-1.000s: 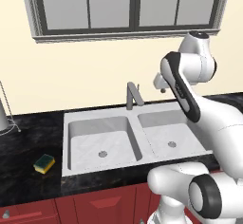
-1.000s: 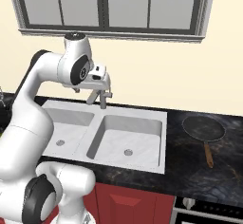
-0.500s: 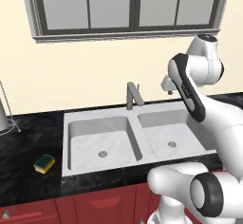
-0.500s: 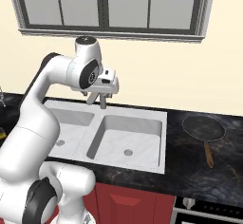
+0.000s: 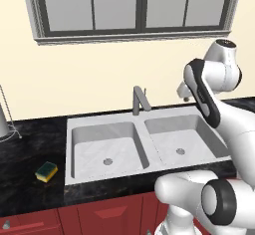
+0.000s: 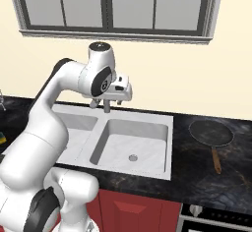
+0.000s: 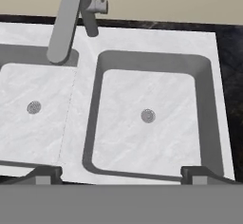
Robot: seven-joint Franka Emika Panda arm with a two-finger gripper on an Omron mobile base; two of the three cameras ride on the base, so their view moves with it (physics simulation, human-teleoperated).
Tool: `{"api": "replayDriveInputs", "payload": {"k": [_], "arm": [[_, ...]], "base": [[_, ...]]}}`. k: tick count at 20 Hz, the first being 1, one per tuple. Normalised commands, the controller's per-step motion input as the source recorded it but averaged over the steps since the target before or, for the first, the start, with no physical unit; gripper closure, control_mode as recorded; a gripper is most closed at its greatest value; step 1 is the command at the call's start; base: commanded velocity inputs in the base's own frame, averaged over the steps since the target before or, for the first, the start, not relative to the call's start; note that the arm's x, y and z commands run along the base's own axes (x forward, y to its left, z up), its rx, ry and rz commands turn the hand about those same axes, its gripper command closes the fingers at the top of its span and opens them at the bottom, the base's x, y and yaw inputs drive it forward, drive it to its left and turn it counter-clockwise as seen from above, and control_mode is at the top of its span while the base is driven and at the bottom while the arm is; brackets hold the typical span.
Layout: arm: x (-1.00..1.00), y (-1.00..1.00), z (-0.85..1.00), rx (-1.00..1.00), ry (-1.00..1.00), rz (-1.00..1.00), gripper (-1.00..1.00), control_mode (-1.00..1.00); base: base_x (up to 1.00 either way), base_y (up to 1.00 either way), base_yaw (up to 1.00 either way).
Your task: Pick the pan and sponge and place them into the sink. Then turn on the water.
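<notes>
Two basins: sink [image 5: 144, 124] bare
Gripper [image 6: 118, 96]: jaws wide, nothing held, high above sink
Pan [image 6: 211, 132]: desk, right of sink
Sponge [image 5: 46, 172]: desk, left of sink

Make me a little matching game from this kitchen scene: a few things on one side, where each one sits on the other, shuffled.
Things:
1. pan
2. sponge
3. faucet
4. gripper

Places:
A. on the dark counter left of the sink
B. up in the air above the sink, fingers apart, holding nothing
C. on the dark counter right of the sink
D. standing on the sink's back rim, between the two basins

Pairs: 1-C, 2-A, 3-D, 4-B
</notes>
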Motion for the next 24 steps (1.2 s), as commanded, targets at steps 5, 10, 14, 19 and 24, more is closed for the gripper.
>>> {"api": "replayDriveInputs", "payload": {"k": [5,10,14,19,24], "arm": [[0.00,-0.32,-0.13,-0.03,0.00,0.00,-1.00,-1.00],[0.00,-0.33,-0.13,-0.04,-0.01,0.00,-1.00,-1.00],[0.00,-0.35,-0.14,-0.03,-0.01,0.00,-1.00,-1.00],[0.00,-0.34,-0.14,-0.03,-0.01,0.00,-1.00,-1.00],[0.00,-0.35,-0.13,-0.02,-0.01,0.00,-1.00,-1.00]], "base": [[0.00,0.00,0.00],[0.00,0.00,0.00],[0.00,0.00,0.00],[0.00,0.00,0.00],[0.00,0.00,0.00]]}}
